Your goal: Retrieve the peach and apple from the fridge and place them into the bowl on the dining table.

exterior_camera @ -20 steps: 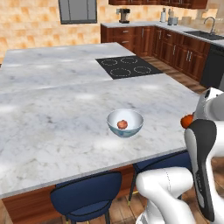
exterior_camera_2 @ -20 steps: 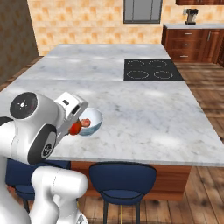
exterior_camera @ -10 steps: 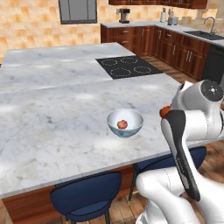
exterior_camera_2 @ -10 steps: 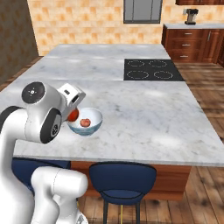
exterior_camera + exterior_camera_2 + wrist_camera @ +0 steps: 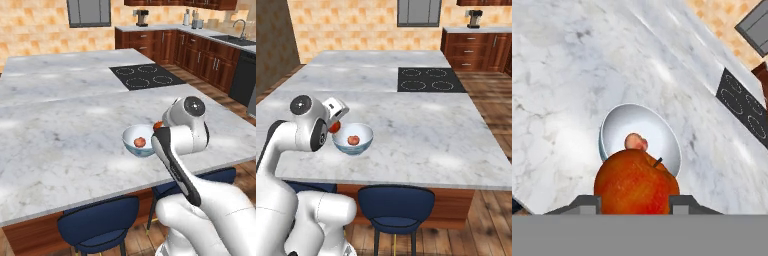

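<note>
Near the front edge of the dining table (image 5: 60,135), I have the bowl (image 5: 131,136) standing upright on the marble, with the peach (image 5: 139,142) lying inside it on the white bottom. From the hand view the peach (image 5: 635,141) sits a little off the middle of the bowl (image 5: 619,125), and the apple (image 5: 637,183) is large in the foreground, clamped between my gripper's (image 5: 636,204) two fingers, one on each side of the fruit. Its stem points up and away from the camera.

From the left base view I see the apple (image 5: 158,125) just beside the bowl's right rim, half hidden behind the arm's wrist. From the right base view the gripper (image 5: 334,125) holds the apple (image 5: 334,127) at the left rim of the bowl (image 5: 353,138), raised above the marble; I cannot tell whether fruit and rim touch. The peach (image 5: 354,140) rests low in the bowl.

Further back on the dining table, the black cooktop (image 5: 145,76) is inset well apart from the bowl. Navy stools (image 5: 98,226) stand under the table's near edge.
</note>
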